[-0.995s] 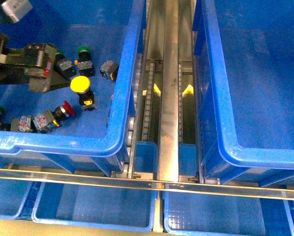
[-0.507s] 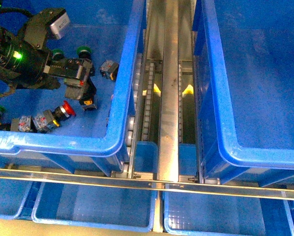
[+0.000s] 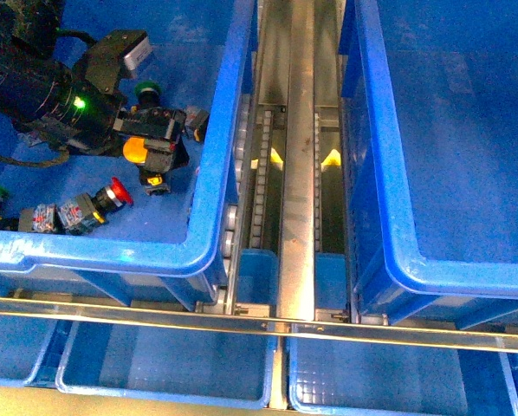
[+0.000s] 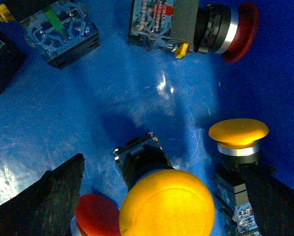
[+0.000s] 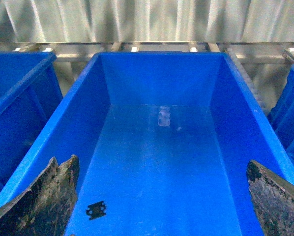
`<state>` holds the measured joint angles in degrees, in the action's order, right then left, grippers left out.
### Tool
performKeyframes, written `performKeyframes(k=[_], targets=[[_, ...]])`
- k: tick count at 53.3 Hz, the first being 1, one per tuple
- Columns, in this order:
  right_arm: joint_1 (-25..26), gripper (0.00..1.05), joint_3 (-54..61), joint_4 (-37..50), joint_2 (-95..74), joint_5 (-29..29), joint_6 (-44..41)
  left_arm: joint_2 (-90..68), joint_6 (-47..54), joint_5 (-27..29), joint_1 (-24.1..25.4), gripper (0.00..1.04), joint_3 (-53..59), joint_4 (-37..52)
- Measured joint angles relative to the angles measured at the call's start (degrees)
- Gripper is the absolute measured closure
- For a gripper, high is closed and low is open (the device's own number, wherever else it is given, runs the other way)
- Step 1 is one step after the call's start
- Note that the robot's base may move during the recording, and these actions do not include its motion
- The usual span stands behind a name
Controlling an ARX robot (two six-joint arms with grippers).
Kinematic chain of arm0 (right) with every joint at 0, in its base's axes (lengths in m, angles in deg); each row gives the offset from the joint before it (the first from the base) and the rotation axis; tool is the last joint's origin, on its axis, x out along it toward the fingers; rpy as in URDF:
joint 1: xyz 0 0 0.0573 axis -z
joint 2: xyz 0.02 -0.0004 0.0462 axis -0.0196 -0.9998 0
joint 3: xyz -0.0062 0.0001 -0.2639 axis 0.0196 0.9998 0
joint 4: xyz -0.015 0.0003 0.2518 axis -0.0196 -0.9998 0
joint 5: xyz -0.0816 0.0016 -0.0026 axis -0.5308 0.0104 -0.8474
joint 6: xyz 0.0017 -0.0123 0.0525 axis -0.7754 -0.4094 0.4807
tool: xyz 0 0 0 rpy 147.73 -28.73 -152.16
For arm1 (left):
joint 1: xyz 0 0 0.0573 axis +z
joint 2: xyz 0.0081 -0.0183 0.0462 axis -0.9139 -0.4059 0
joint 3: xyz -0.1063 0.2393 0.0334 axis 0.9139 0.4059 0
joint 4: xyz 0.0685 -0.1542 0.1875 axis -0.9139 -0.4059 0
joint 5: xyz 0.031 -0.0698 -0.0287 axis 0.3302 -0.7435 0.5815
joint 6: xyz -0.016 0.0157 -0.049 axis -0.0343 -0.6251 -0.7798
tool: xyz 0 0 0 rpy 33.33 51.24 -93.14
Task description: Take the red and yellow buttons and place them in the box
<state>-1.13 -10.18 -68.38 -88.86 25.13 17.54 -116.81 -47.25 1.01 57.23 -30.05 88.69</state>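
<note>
The box (image 3: 373, 130), the deep blue bin on the right, lies under the right gripper (image 5: 160, 163), which is spread wide and holds nothing. In the other deep bin (image 3: 214, 186), on the left, the left gripper (image 3: 168, 139) hangs over the yellow button (image 3: 135, 149). Its fingers (image 4: 53, 196) stand apart, one on each side of the dome, with a clear gap on both sides and no visible contact. The dome faces up toward the wrist camera, with collar and block beneath it, so the long axis is steep and leans slightly. Near it a red button (image 3: 113, 192) lies on its side, cap pointing right in the front view.
</note>
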Motion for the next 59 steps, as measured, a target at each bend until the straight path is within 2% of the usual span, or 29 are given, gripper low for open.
performKeyframes(k=[5, 26, 41, 50, 59], targets=[[0.0, 0.06, 0.0, 0.0, 0.0, 0.0, 0.0, -0.09, -0.2, -0.09, -0.04, 0.09, -0.2, 0.0], [0.0, 0.06, 0.0, 0.0, 0.0, 0.0, 0.0, -0.94, -1.4, -0.52, 0.52, 0.7, -0.44, -0.39], [0.0, 0.06, 0.0, 0.0, 0.0, 0.0, 0.0, -0.24, -7.26, -2.91, 3.48, 0.71, -0.79, 0.02], [0.0, 0.06, 0.0, 0.0, 0.0, 0.0, 0.0, 5.53, -14.8, -7.34, 7.96, 0.71, 0.55, 0.52], [0.0, 0.06, 0.0, 0.0, 0.0, 0.0, 0.0, 17.64, -23.17, -13.92, 14.36, 0.71, 7.5, -0.11]])
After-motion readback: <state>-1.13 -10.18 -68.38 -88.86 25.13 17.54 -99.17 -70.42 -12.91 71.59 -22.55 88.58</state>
